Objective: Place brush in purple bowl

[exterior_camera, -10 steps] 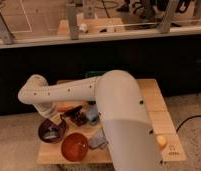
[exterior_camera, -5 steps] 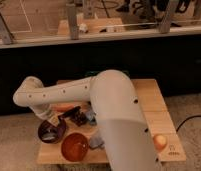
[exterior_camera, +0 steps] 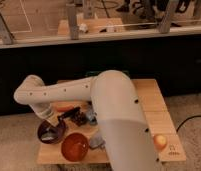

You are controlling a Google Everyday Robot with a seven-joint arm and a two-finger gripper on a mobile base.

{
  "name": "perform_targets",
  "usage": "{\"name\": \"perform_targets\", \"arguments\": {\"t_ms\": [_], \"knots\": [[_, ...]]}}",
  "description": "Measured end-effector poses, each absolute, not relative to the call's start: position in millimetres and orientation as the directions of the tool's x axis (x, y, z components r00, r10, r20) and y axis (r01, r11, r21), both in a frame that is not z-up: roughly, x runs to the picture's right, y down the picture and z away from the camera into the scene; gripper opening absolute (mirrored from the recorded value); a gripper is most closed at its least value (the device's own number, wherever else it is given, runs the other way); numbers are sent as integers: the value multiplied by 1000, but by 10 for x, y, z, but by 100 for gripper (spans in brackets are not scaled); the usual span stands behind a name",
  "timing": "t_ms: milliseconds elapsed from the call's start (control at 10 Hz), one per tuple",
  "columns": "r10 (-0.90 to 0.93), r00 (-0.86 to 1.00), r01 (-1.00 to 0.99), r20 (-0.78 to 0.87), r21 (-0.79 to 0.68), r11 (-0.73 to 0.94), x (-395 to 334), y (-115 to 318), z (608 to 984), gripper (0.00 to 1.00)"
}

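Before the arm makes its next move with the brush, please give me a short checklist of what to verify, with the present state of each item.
1. Purple bowl upright on the table: ok.
2. Gripper over the purple bowl: ok, it sits at the bowl's upper right rim.
3. Brush in view: cannot tell; a dark slim shape runs up and right from the gripper.
4. Brush inside the bowl: cannot tell.
5. Orange bowl apart from the purple bowl: ok, beside it, lower right.
6. Yellow fruit away from the gripper: ok.
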State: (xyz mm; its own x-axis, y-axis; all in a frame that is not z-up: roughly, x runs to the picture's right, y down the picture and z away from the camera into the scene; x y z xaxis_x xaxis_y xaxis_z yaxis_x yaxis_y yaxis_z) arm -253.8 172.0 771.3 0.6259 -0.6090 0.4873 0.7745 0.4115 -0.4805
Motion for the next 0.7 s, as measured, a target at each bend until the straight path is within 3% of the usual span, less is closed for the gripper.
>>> {"name": "perform_targets", "arguments": {"t_ms": [200, 700], "knots": [[-605, 626, 775, 492, -478, 413, -2538, 1714, 7710, 61], [-603, 628, 774, 492, -480, 413, -2528, 1716, 7715, 61]]}}
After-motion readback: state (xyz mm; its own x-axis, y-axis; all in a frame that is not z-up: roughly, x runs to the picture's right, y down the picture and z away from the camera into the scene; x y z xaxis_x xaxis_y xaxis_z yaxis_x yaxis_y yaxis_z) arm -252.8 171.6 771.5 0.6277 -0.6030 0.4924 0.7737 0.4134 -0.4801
